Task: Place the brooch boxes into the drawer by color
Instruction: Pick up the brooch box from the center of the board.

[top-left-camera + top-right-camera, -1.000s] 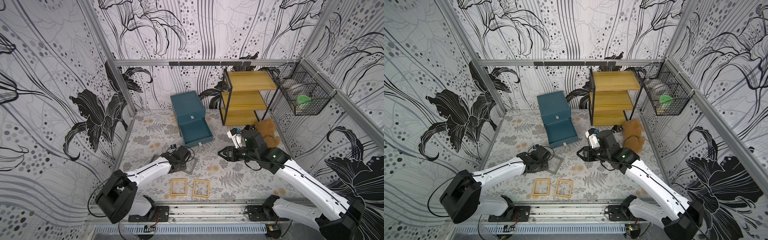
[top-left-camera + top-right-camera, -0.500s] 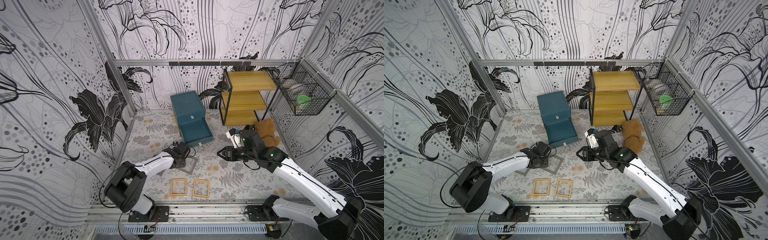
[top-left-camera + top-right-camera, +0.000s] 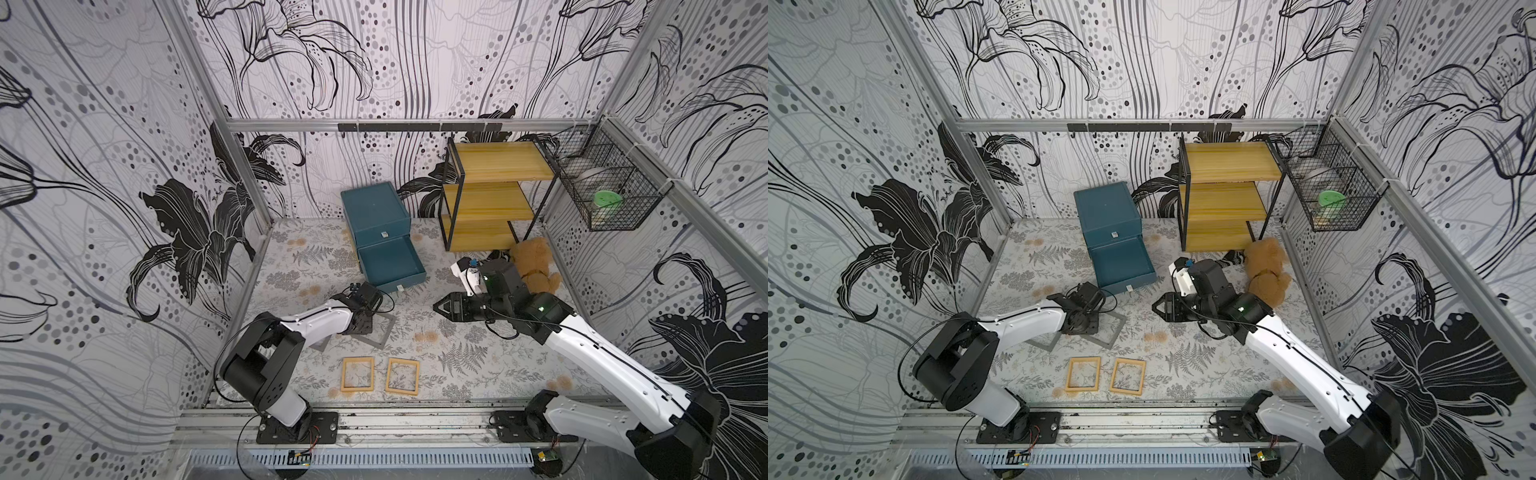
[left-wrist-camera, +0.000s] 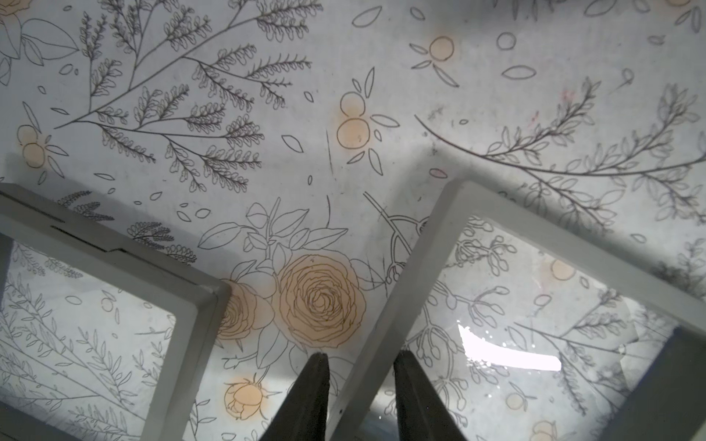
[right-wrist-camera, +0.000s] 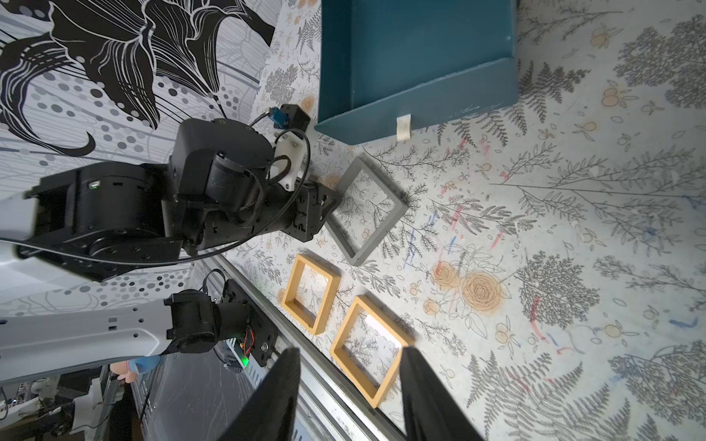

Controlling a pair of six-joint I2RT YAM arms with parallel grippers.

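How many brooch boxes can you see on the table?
4. Two yellow boxes by the front rail; one grey box straddled by the left gripper; a second grey box partly under that arm. Others may be hidden.

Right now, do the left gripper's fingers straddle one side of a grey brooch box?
Yes, in the left wrist view the left gripper has one finger on each side of the grey brooch box rim.

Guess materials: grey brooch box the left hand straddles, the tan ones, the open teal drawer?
Grey brooch box: looks like moulded plastic, matte rim, crisp edges; its clear centre is glossy film or sheet, showing glare. Tan brooch boxes: same build, matte, probably plastic. Teal drawer: matte, pale scuffs along edges suggest covered board or painted wood; can't tell which.
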